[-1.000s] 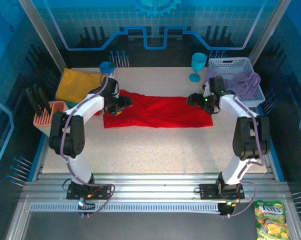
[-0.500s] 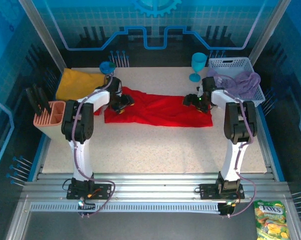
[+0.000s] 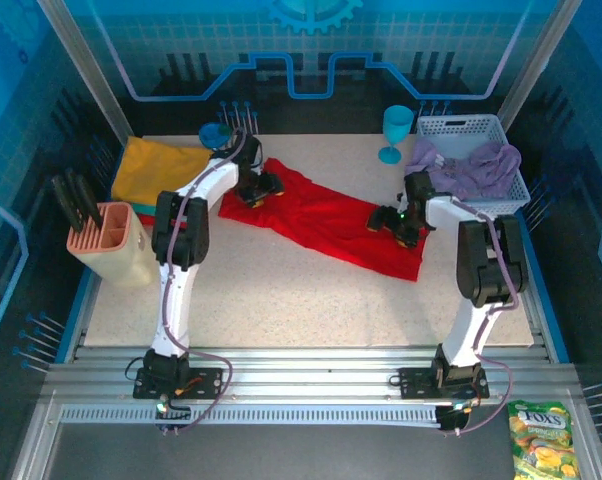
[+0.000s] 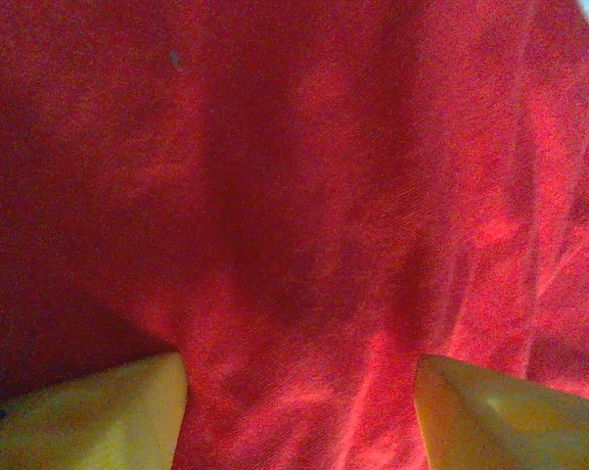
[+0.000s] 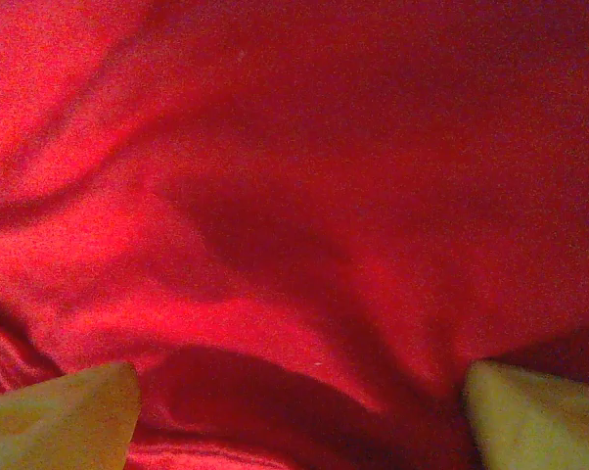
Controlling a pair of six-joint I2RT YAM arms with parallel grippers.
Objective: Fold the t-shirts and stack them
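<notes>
A bright red t-shirt (image 3: 331,215) lies spread on the table, slanting from back left to near right. My left gripper (image 3: 261,188) rests on its back-left end, and my right gripper (image 3: 386,222) on its near-right part. In the left wrist view the gripper (image 4: 299,364) is open, both yellow fingers (image 4: 109,411) down on flat red cloth (image 4: 294,196). The right gripper (image 5: 302,372) is open wider over creased red cloth (image 5: 304,147). A lavender t-shirt (image 3: 476,165) spills from the basket. A folded mustard-yellow shirt (image 3: 161,165) tops a teal one (image 3: 131,201) at the back left.
The white lattice basket (image 3: 461,124) stands at the back right, with a blue goblet (image 3: 397,130) beside it. A small blue cup (image 3: 215,133) sits at the back by the left arm. A beige holder with black handles (image 3: 106,235) stands at the left edge.
The red shirt has swung from lying straight across to a slant. Its left end went back with the left gripper and its right end came nearer with the right gripper.
</notes>
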